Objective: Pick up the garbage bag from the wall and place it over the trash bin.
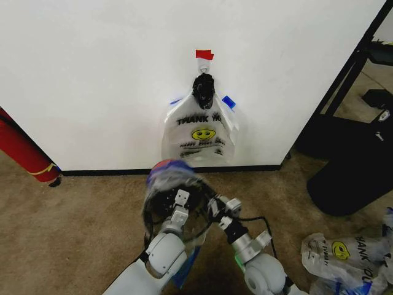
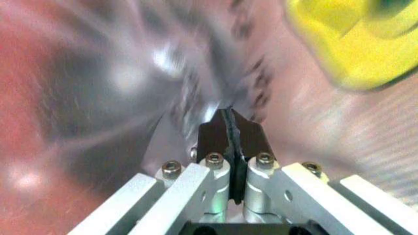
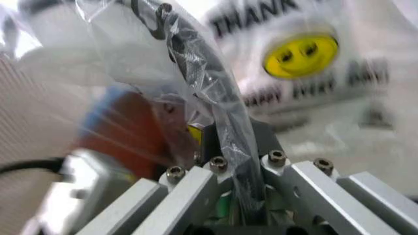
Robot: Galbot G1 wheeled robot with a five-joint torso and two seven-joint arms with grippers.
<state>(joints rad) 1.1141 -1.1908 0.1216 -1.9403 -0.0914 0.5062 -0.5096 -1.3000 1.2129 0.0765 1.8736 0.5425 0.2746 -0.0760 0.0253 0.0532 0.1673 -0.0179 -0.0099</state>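
Thin plastic of the garbage bag [image 1: 174,178] drapes the trash bin [image 1: 178,212] below me; my left gripper [image 2: 230,128] and right gripper [image 3: 228,147] both pinch it.

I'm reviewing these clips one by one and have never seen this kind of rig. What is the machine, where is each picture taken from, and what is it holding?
This is a wheeled robot with two arms, each ending in a two-finger gripper. The head view looks down from the robot's head. The other two pictures come from cameras on its wrists, looking along the fingers.

In front of the robot, on the brown carpet, is a small round black wire-mesh trash bin. A thin translucent white plastic garbage bag is draped over it. The left gripper is shut on the bag's film. The right gripper is shut on film wrapped over a black curved edge, probably the bin's rim.

Another printed bag hangs on the plain white wall. Loose bags lie on the floor to the right, and a long red cylinder is on the left.
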